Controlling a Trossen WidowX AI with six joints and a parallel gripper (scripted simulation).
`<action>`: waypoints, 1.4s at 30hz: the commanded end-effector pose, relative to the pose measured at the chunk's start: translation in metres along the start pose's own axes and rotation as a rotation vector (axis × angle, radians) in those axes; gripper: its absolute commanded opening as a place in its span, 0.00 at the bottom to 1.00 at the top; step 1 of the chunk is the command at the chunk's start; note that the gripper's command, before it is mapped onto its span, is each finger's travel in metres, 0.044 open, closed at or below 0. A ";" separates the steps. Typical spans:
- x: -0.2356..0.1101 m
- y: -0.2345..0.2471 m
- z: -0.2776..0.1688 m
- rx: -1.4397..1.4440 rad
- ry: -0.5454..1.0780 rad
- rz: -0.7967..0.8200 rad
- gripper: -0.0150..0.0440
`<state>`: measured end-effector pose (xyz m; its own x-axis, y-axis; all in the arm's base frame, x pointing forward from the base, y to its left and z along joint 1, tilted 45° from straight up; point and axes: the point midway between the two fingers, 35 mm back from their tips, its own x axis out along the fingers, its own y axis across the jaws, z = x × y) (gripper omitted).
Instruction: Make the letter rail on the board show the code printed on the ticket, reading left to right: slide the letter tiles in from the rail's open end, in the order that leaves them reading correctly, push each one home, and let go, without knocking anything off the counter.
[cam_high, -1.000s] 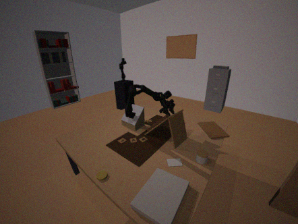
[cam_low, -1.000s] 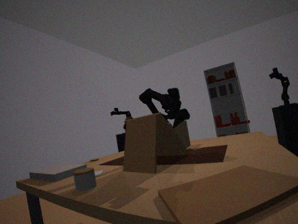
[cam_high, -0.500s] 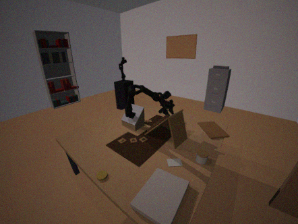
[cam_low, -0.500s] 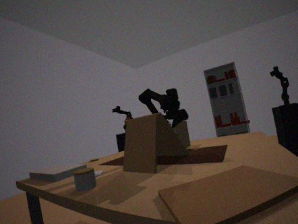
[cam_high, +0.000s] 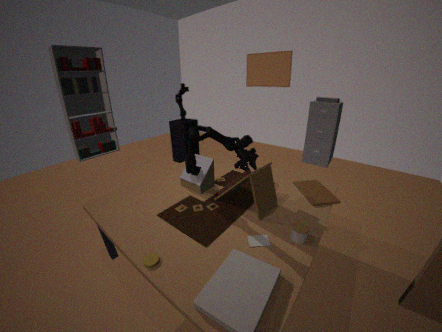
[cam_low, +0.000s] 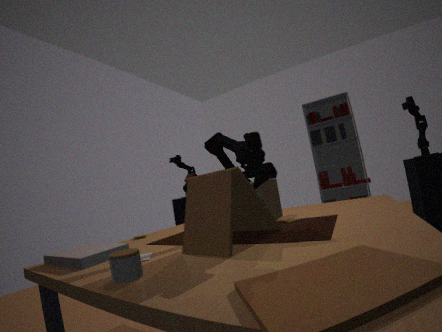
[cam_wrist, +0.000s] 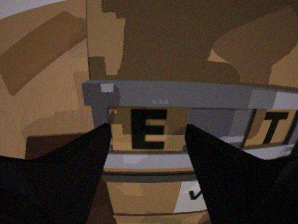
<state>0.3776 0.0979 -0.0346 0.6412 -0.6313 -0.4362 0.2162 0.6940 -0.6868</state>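
Observation:
My gripper (cam_high: 252, 168) (cam_wrist: 148, 129) is shut on the E tile (cam_wrist: 172, 120), which stands upright and readable between the fingertips in the wrist view. The tile lies in the channel of the grey letter rail (cam_wrist: 215, 95), near the rail's left end. The T tile (cam_wrist: 272, 127) sits in the rail further right, with a bare stretch of channel between the two. The board (cam_high: 264, 192) (cam_low: 207, 215) stands propped on the counter. Three loose tiles (cam_high: 181, 208) (cam_high: 198, 207) (cam_high: 212, 206) lie on the dark mat (cam_high: 205, 235). A white patch (cam_wrist: 187, 200) below the rail bears a dark mark, partly hidden by a finger.
A white card (cam_high: 258, 241), a lidded pot (cam_high: 299, 234) (cam_low: 126, 266), a grey box (cam_high: 240, 290) (cam_low: 82, 254) and a yellow disc (cam_high: 151, 260) stand or lie on the counter. A flat brown panel (cam_high: 316, 192) (cam_low: 345, 290) lies beyond the board.

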 end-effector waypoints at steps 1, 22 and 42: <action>0.000 -0.003 -0.001 -0.004 0.002 0.004 0.25; 0.000 -0.016 -0.001 -0.005 0.002 0.004 0.25; 0.000 -0.029 -0.001 -0.006 0.003 0.003 0.25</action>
<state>0.3723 0.0793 -0.0166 0.6405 -0.6324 -0.4357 0.2156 0.6926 -0.6883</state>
